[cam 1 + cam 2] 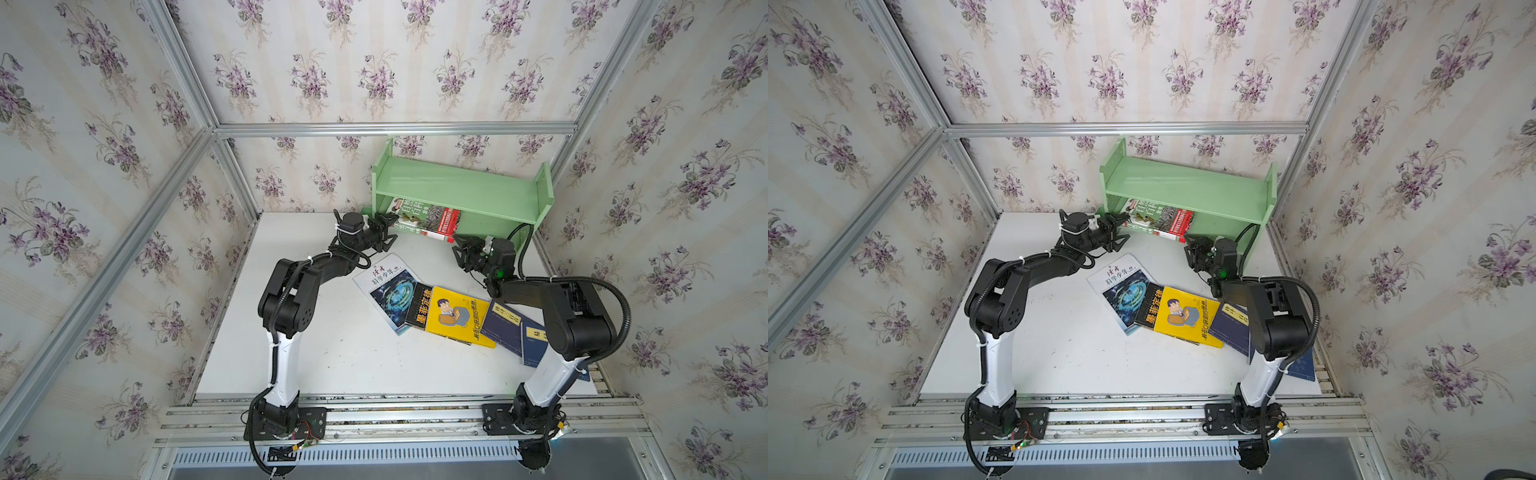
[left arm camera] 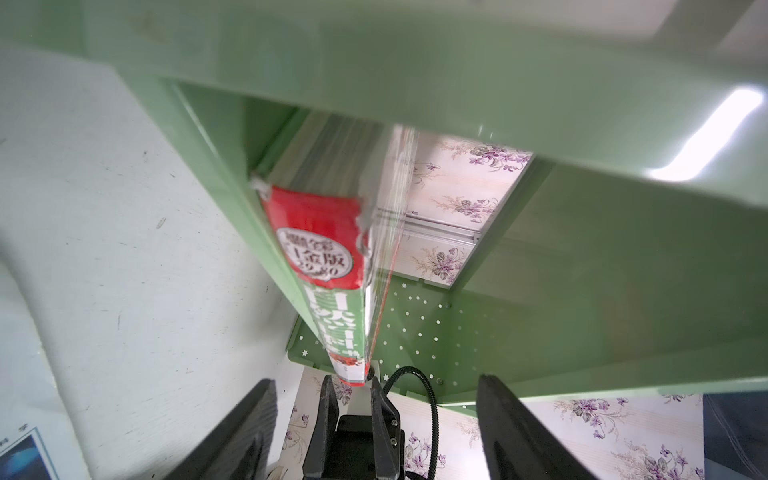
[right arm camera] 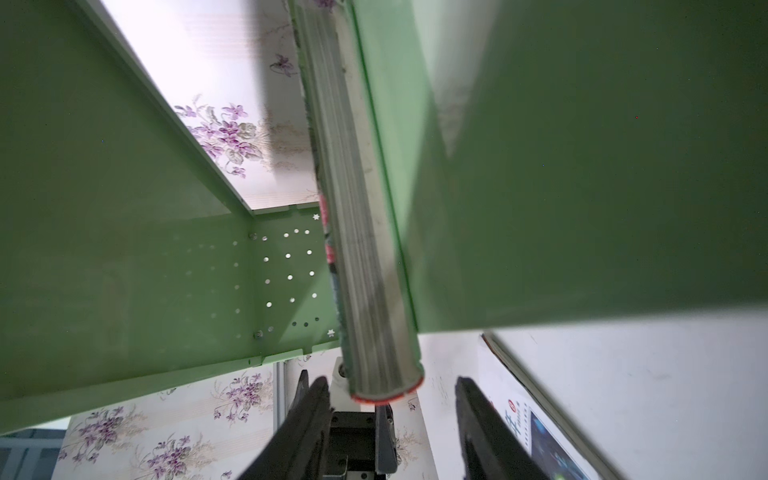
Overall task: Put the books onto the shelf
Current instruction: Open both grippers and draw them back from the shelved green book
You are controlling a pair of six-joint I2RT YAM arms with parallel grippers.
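Note:
The pale green shelf (image 1: 457, 189) (image 1: 1187, 191) (image 2: 457, 62) (image 3: 104, 249) stands at the back right. A green book with a red band (image 1: 428, 220) (image 1: 1163, 218) (image 2: 328, 270) (image 3: 365, 270) lies slanted in its lower tier. My left gripper (image 1: 390, 232) (image 1: 1120, 228) (image 2: 376, 380) is open just off the book's left end. The right gripper (image 1: 459, 249) (image 1: 1192, 251) (image 3: 392, 382) is open, its jaws flanking the front right corner without touching. On the table lie white-blue (image 1: 386, 291), black (image 1: 419, 309), yellow (image 1: 457, 316) and two navy books (image 1: 505, 322).
Wallpapered walls and aluminium posts close in the white table (image 1: 324, 353) on three sides. The right arm's black cable (image 1: 524, 245) loops in front of the shelf's right end. The right arm covers part of the navy books. A metal rail (image 1: 395, 415) runs along the front.

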